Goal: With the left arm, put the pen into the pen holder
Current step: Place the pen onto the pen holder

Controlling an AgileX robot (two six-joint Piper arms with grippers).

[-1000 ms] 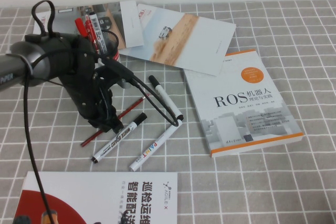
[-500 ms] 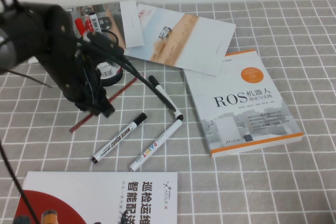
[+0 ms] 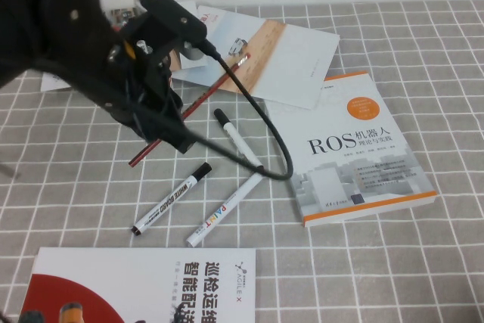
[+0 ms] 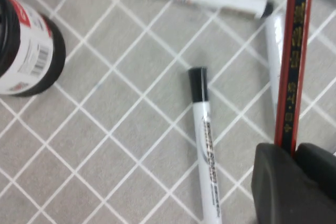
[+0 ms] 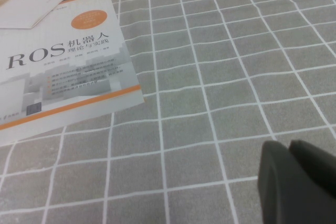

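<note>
My left gripper (image 3: 166, 131) is shut on the pen (image 3: 217, 83), a thin dark-red pencil, and holds it tilted above the table, with its pale end over the brochure. In the left wrist view the pencil (image 4: 294, 56) runs out from between the black fingers (image 4: 273, 182). The pen holder (image 4: 26, 45), a black cup with a white barcode label, shows only in that view, off to the side of the pencil. In the high view the arm hides it. My right gripper (image 5: 289, 153) is shut and empty above bare cloth, and is out of the high view.
Three white markers, two of them black-capped, lie on the checked cloth below the left gripper. A ROS book (image 3: 352, 149) lies to the right, a brochure (image 3: 272, 54) at the back and a booklet (image 3: 144, 285) at the front edge.
My left gripper has lifted the pencil off the cloth and carried it up and towards the back. The arm now covers the pen holder in the high view.
</note>
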